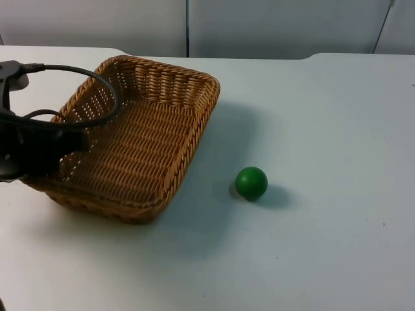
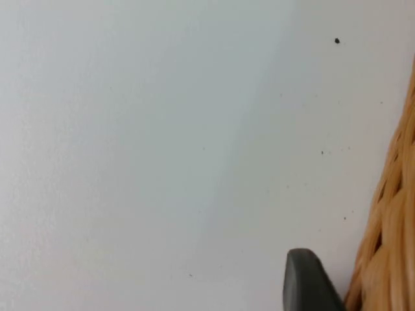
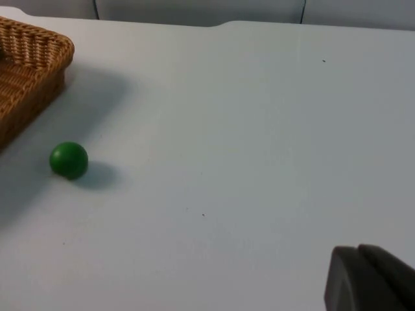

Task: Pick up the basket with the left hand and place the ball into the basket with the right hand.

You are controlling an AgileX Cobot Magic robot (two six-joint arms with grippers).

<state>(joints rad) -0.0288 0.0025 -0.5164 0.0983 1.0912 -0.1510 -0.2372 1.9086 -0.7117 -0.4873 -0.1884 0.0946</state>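
Fingers of the left gripper (image 1: pixel 65 146) are seen at the basket (image 1: pixel 139 146) rim; whether it is clamped cannot be told. Right gripper (image 3: pixel 363 282) fingers, spread unknown, wait well away from the ball (image 1: pixel 251 183), which rests on the desk (image 1: pixel 324 246) beside the basket. A shallow rim grip could let the basket tilt or slip when lifted.

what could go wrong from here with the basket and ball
The basket looks tilted, its left rim at the left gripper; if held at one edge like that, it might swing or slip. The ball lies free on the table, close to the basket's right side, so a swinging basket could knock it rolling. The right gripper is well away from the ball, and a round ball may squirt from the fingers if approached off-centre.
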